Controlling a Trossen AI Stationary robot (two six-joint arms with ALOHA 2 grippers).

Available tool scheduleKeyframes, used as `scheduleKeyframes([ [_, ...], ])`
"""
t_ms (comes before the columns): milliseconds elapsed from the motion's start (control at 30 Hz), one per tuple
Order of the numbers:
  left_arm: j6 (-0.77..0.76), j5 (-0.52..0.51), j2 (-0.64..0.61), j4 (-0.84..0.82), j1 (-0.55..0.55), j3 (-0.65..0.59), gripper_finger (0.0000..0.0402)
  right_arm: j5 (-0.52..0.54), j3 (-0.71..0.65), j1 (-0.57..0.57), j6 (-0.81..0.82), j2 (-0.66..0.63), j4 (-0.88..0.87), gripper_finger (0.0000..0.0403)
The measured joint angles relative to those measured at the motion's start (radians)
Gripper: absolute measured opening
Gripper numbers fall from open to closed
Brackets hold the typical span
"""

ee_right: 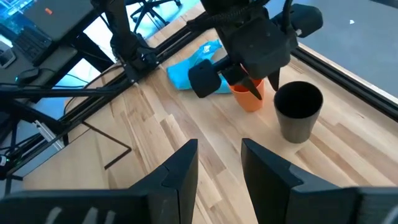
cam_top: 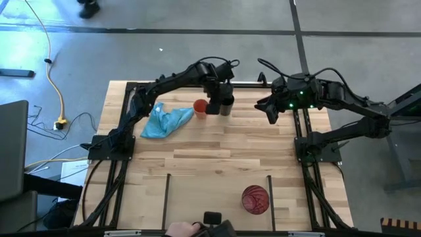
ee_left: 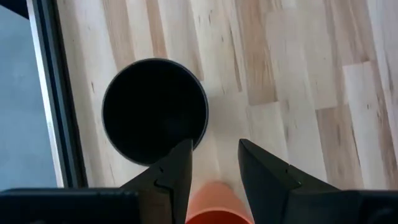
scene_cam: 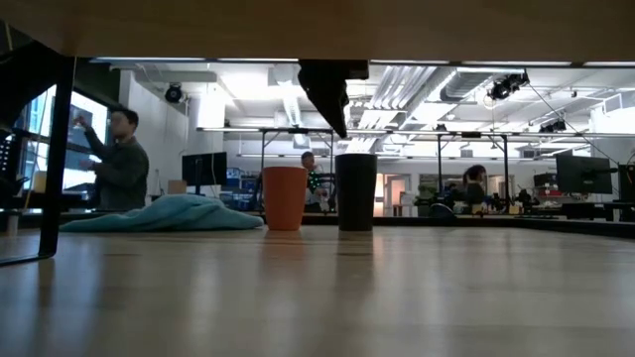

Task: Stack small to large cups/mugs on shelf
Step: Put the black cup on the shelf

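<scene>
The left gripper [ee_left: 214,163] hangs spread and empty above the gap between the small orange plastic cup [cam_top: 200,106] and the mid-sized black plastic cup [cam_top: 226,105]. The crumpled light-blue cloth [cam_top: 165,121] lies beside the orange cup. Well apart, the right gripper [ee_right: 219,163] hovers spread and empty. The translucent red-pink cup [cam_top: 255,199] stands far off between two thin black bars.

The orange cup [cam_top: 200,106] and black cup [cam_top: 225,105] stand just apart, the left pincer [cam_top: 215,99] hovering over that gap. A blue cloth [cam_top: 165,121] blocks the orange cup's other side; beyond the black cup, bare tabletop [cam_top: 217,148] lies open.
</scene>
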Motion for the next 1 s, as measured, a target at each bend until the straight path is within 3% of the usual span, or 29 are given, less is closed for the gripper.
scheduleKeyframes([
  [533, -0.057, -0.046, 0.047, 0.056, -0.032, 0.005, 0.0117, -0.001, 0.0, 0.0, -0.018, 0.0, 0.024, 0.0114],
  [1000, -0.105, -0.013, 0.057, -0.031, -0.03, 0.012, 0.0117, -0.001, 0.0, -0.001, -0.018, 0.0, 0.056, 0.0114],
])
